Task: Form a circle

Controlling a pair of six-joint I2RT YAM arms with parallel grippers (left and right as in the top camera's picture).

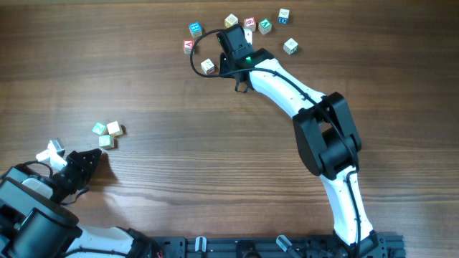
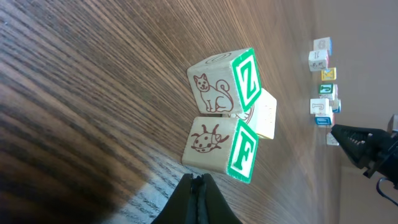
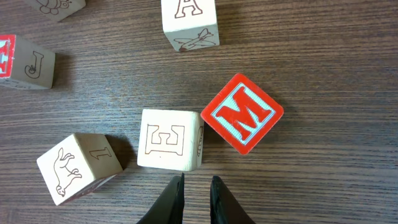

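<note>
Left gripper (image 2: 196,180) pressed shut, empty, just short of my three-cube cluster (image 2: 227,124).
Right gripper (image 3: 196,183) hovers barely parted over the E cube (image 3: 169,139), far off; I reckon to fetch it, ring unfinished.

From down here we see our left claw (image 2: 196,182) pinched closed at the bottom edge, just short of a cluster of three small pale wooden letter cubes (image 2: 231,118) on the dark wood-grain tabletop (image 2: 87,93). One cube shows a cat and a green Z (image 2: 222,84), and one a ladybug and a green F (image 2: 217,146). They're touching, with a third cube (image 2: 267,115) tucked behind. More small letter cubes (image 2: 323,93) sit far off, near a black claw (image 2: 364,146).
</note>
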